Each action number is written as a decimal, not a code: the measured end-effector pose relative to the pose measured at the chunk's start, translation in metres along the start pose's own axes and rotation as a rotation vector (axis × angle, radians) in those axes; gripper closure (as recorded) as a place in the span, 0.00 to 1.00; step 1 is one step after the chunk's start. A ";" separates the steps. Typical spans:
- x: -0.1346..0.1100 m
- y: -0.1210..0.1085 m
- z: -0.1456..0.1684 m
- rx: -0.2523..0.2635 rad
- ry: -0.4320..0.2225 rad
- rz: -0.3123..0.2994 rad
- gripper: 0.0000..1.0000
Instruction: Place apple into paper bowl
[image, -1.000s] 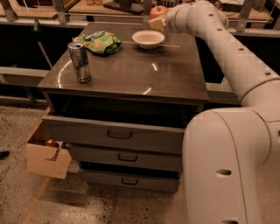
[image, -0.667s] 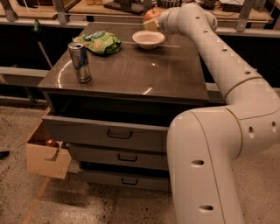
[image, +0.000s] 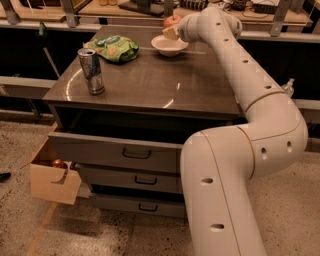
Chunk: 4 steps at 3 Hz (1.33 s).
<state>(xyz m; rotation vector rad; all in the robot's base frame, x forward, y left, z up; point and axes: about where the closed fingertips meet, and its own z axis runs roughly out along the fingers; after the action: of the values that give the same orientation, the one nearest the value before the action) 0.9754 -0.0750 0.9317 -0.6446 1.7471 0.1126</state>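
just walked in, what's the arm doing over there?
The robot's one arm is stretched across the cabinet top to its far edge. Its hand is opening to release the apple over the paper bowl, or just behind it; this view can't settle which. The apple is not in the bowl yet. A drink can and a green snack bag sit to the left, away from the hand.

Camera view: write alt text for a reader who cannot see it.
The white arm's end effector is opening to release a red apple just above the white paper bowl at the far side of a grey drawer cabinet. A silver can and green snack bag sit on it too.
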 end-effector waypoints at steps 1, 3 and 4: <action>0.005 0.003 0.003 -0.010 0.018 -0.007 0.01; -0.006 0.004 -0.025 -0.100 -0.012 0.025 0.00; -0.017 -0.010 -0.079 -0.177 -0.045 0.018 0.00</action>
<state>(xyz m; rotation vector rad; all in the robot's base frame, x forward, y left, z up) 0.9134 -0.1094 0.9722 -0.7495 1.7118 0.2951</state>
